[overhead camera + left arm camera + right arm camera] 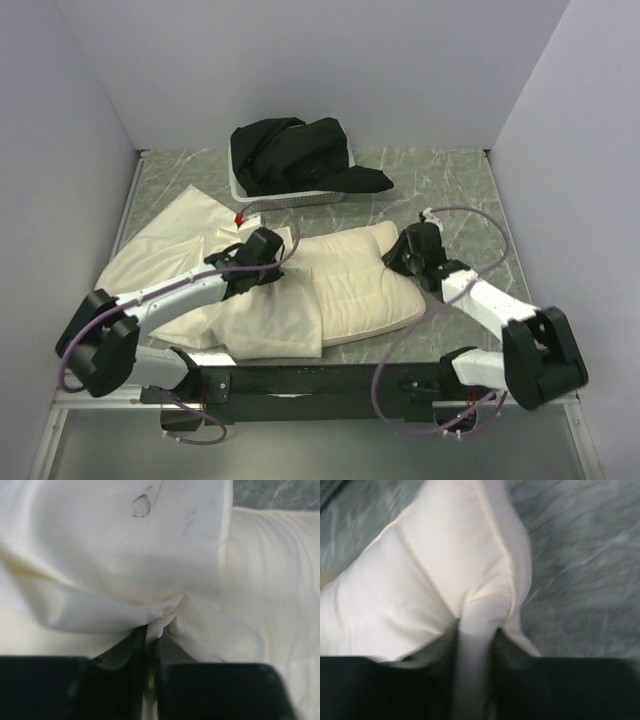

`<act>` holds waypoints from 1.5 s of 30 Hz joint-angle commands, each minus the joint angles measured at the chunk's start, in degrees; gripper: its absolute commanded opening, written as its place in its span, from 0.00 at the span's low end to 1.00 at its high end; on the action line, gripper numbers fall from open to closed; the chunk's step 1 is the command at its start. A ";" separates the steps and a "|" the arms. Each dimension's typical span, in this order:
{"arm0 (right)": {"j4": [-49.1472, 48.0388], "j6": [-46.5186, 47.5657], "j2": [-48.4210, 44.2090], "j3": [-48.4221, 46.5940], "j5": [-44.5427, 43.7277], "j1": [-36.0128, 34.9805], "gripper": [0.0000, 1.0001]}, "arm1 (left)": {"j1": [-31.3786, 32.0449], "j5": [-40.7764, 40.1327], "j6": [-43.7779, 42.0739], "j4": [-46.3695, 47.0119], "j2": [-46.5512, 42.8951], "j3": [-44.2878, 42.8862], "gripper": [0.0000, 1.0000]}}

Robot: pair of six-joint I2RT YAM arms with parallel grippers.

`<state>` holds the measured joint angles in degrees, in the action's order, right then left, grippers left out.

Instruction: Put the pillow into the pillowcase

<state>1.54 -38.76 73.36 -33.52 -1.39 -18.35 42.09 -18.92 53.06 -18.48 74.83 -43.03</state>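
Cream pillow [365, 285] lies mid-table [450, 190], long axis left to right, its left end under the thin pillowcase [170, 250]. Right gripper [476, 645] grips the middle of the pillow's right end; left gripper [150, 645] is closed on a fold of pillowcase.

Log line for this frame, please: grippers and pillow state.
left gripper: shut on pillowcase fold | right gripper: shut on middle of pillow's right end | pillow: flat on table, mostly uncovered | insertion: not yet done
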 commanded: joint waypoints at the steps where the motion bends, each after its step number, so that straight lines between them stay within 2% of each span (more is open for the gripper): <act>1: 2.49 -7.10 -10.76 2.23 11.42 -11.76 0.00 | -1.57 3.53 -4.01 3.19 5.24 -8.90 0.02; 4: 4.08 -11.94 -22.53 5.03 6.94 -16.96 0.00 | -1.57 4.50 -5.42 1.00 5.24 -14.09 0.01; 6: 4.00 -15.62 -31.59 8.72 4.56 -17.86 0.00 | -1.39 6.08 -6.03 -0.15 3.32 -16.11 0.01; 9: 4.35 -18.36 -39.33 13.38 3.67 -18.65 0.00 | -0.95 6.52 -7.53 -2.96 -1.50 -14.90 0.11; 12: 4.09 -18.90 -43.03 17.60 2.88 -19.27 0.00 | -0.17 5.21 -10.86 -7.17 -6.77 -13.67 0.33; 13: 3.30 -18.98 -43.30 18.48 2.71 -19.44 0.00 | 0.27 3.38 -13.05 -8.40 -7.84 -14.10 0.51; 16: 1.81 -18.72 -41.38 20.16 3.76 -20.05 0.00 | 3.17 0.29 -18.05 -13.33 -9.70 -18.92 0.82; 19: 2.76 -18.72 -39.53 20.16 1.49 -22.69 0.00 | 7.21 -4.27 -22.01 -18.16 -5.59 -26.83 0.87; 20: 3.55 -18.89 -39.79 20.25 -0.26 -23.39 0.00 | 8.27 -7.33 -22.73 -19.56 -1.83 -28.94 0.87; 24: 5.93 -19.95 -42.07 21.39 -3.44 -24.54 0.00 | 13.10 -11.22 -24.93 -24.49 8.73 -36.07 0.83; 29: 8.74 -19.42 -43.04 20.42 -5.29 -24.54 0.00 | 16.27 -24.39 -18.88 -38.11 21.39 -40.03 0.66; 33: 9.01 -19.07 -42.78 20.33 -5.29 -24.54 0.00 | 17.50 -21.53 -17.55 -36.46 19.75 -36.53 0.67; 34: 9.09 -19.16 -42.60 20.16 -5.20 -24.45 0.00 | 17.50 -20.73 -18.51 -35.32 19.31 -35.38 0.73; 36: 8.66 -18.98 -42.16 20.25 -4.68 -24.45 0.00 | 17.33 -18.54 -19.13 -33.03 19.48 -33.71 0.77; 39: 8.04 -18.89 -41.55 20.16 -4.24 -24.54 0.00 | 16.19 -16.60 -20.10 -30.05 20.53 -32.30 0.75; 42: 8.48 -18.81 -41.46 19.98 -3.89 -24.54 0.00 | 15.05 -12.38 -22.11 -26.54 20.97 -30.98 0.63; 43: 8.39 -18.72 -41.55 19.98 -3.62 -24.45 0.00 | 14.61 -9.33 -23.25 -25.82 20.97 -30.72 0.53; 45: 8.57 -18.63 -41.90 19.81 -3.45 -24.45 0.00 | 13.73 -6.50 -24.31 -24.68 20.89 -30.63 0.40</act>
<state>10.76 -58.50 31.79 -11.97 -7.05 -42.04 57.30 -32.29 31.94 -47.64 97.12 -74.17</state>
